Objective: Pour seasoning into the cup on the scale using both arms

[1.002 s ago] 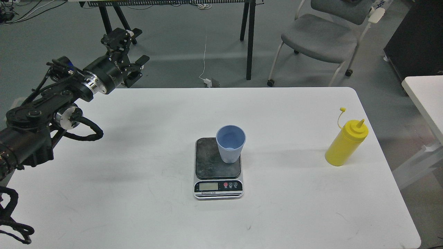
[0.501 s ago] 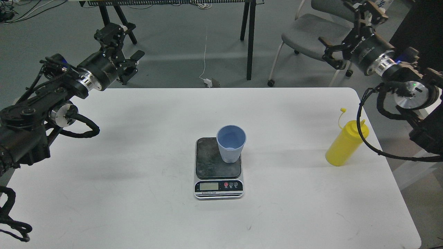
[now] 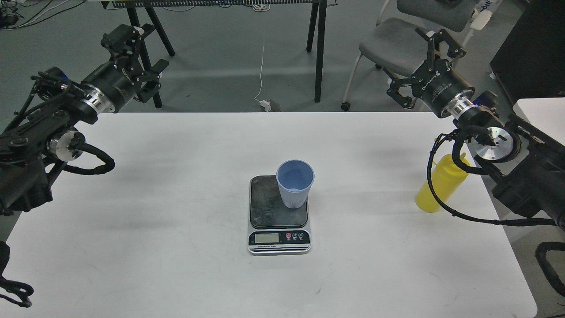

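Note:
The light blue ribbed cup (image 3: 295,183) stands upright on the right half of the scale's dark plate (image 3: 269,203); the scale's silver front with the display (image 3: 279,238) faces me. The yellow seasoning bottle (image 3: 435,190) stands near the table's right edge, its cap mostly hidden behind my right arm's wrist and cable. My right gripper (image 3: 419,64) is open and empty, up beyond the table's far edge, above and behind the bottle. My left gripper (image 3: 137,55) is open and empty, beyond the far left corner, far from the cup.
The white table (image 3: 176,185) carries only the scale, cup and bottle. Behind it are a grey chair (image 3: 406,48) and black table legs (image 3: 318,48). A second white table (image 3: 540,115) and a black cabinet (image 3: 529,44) stand at the right.
My right arm has come into view from the right and swung down and left, now in front of the bottle's top. My left arm has drawn back to the left. Cup, scale and bottle have not moved.

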{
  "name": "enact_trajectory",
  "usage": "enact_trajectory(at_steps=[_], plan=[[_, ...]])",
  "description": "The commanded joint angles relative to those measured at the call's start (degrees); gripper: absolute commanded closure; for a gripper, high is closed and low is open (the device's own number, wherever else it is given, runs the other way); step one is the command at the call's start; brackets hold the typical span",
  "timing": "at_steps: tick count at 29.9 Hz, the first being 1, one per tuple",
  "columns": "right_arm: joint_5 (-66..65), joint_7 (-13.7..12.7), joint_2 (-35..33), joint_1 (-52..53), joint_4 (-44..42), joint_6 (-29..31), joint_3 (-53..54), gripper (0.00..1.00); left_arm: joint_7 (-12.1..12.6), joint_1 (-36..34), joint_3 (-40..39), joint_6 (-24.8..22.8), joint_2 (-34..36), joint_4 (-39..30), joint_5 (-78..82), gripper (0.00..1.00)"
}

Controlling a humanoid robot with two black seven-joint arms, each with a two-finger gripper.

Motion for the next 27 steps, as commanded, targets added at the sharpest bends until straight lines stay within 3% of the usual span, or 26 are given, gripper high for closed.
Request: enact_trajectory(at_steps=[1,12,21,27], plan=[[0.0,0.0,0.08,-0.04,0.08,0.01,-0.01,0.01,0.0,0.02,-1.79,0.1,0.08,0.11,-0.08,0.13],[0.0,-0.35,-1.32,0.58,0.17,0.01,-0.19,0.01,0.0,-0.86,-3.29,0.01,1.22,0.11,0.01,0.13],[0.09,-0.35,-11.07,1.54,0.79,0.01,2.01,0.01,0.0,-0.86,-3.37,-0.08,3.77,0.2,0.01,0.13],[0.09,-0.27,-11.78,1.28,0.7,0.01,2.1,0.01,0.0,-0.95,-3.64,0.71,3.77,0.99,-0.08,0.13]])
